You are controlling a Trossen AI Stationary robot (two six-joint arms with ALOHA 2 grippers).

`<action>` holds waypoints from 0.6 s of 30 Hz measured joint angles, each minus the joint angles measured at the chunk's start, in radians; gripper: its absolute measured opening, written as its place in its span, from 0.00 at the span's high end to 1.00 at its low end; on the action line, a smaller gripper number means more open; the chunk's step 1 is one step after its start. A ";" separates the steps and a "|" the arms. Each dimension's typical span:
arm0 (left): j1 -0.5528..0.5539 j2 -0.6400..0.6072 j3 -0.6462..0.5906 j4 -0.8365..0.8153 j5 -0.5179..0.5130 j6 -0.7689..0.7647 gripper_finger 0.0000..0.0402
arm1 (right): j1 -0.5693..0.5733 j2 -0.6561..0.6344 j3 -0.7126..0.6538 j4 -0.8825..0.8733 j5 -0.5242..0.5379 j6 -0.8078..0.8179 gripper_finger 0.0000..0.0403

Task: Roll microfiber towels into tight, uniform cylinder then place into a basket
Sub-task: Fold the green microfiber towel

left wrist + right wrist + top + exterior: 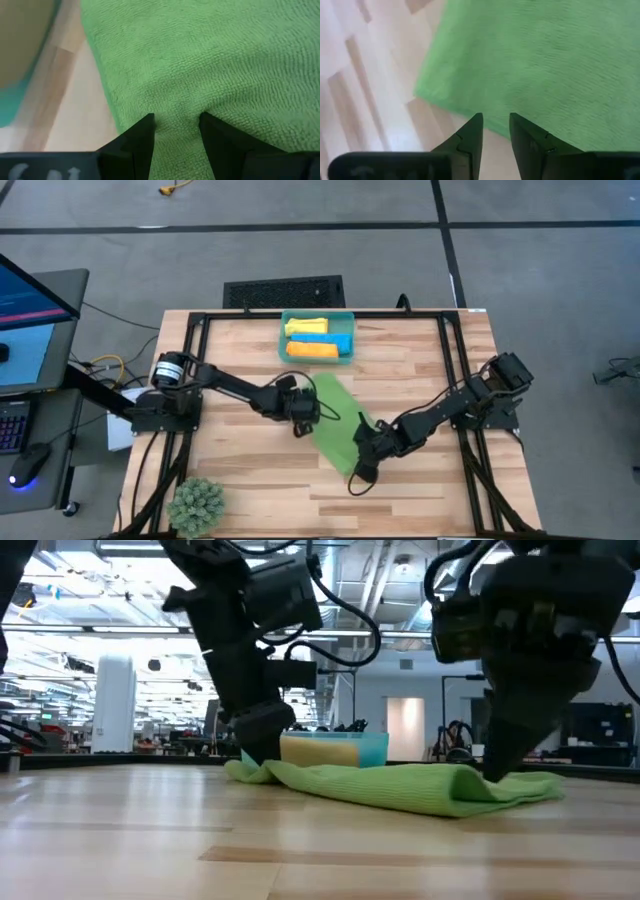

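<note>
The green towel [335, 423] lies on the wooden bench [240, 490] as a long, partly folded strip running diagonally from just in front of the basket [317, 337] toward the right arm's side. The basket sits at the far edge of the bench and holds three rolled towels — the yellow towel [305, 327], the blue towel [338, 340] and the orange towel [311, 351] — packed side by side. The left end effector [303, 412] is lowered onto the towel's edge nearer the basket; in the left wrist view its fingers [141, 137] stand narrowly apart with the green cloth spread beneath them, so it is not holding the green towel. The right end effector [362, 463] is at the opposite end of the strip, at the corner nearest the front of the bench. In the right wrist view its fingers [470, 135] stand narrowly apart over the towel's border, where cloth meets bare wood; whether they clamp any cloth cannot be told. In the low view, both arms come down onto the towel, which rests flat with a slight bulge along its length, and the basket shows behind it. A green spiky ball [196, 504] sits at the front left corner of the bench, well apart from the towel. A black grated rectangle [284, 291] lies on the floor beyond the bench.
</note>
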 joint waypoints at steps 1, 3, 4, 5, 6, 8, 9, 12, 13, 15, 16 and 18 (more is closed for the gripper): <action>0.009 0.000 0.000 0.005 0.003 0.009 0.62 | -0.002 0.000 0.000 0.013 0.000 -0.011 0.71; 0.015 0.000 0.000 0.005 0.002 0.022 0.62 | -0.008 0.000 0.000 0.011 0.000 -0.048 0.71; 0.013 0.000 0.000 0.005 0.000 0.026 0.62 | -0.010 0.000 0.000 0.005 0.000 -0.066 0.71; 0.007 0.000 0.000 0.005 0.000 0.032 0.62 | -0.014 0.000 0.000 0.000 0.000 -0.080 0.71; -0.001 0.000 0.000 0.005 0.000 0.039 0.62 | -0.017 0.000 0.000 -0.003 -0.002 -0.095 0.71; -0.021 0.000 0.007 0.001 -0.002 0.055 0.62 | -0.023 0.000 0.000 -0.005 -0.020 -0.129 0.71; -0.033 0.000 0.013 0.001 -0.009 0.062 0.62 | -0.028 0.000 0.004 -0.011 -0.037 -0.146 0.71; -0.069 0.000 0.041 -0.011 -0.047 0.076 0.62 | -0.042 0.000 0.034 -0.067 -0.073 -0.178 0.71; -0.081 0.000 0.054 -0.027 -0.059 0.077 0.62 | -0.046 0.000 0.047 -0.088 -0.074 -0.183 0.71; -0.105 0.000 0.082 -0.068 -0.088 0.070 0.62 | -0.052 0.000 0.069 -0.131 -0.074 -0.192 0.71; -0.118 0.000 0.098 -0.086 -0.102 0.060 0.62 | -0.055 0.000 0.079 -0.151 -0.070 -0.204 0.71; -0.143 0.000 0.124 -0.096 -0.122 0.039 0.62 | -0.055 0.000 0.097 -0.178 -0.054 -0.224 0.71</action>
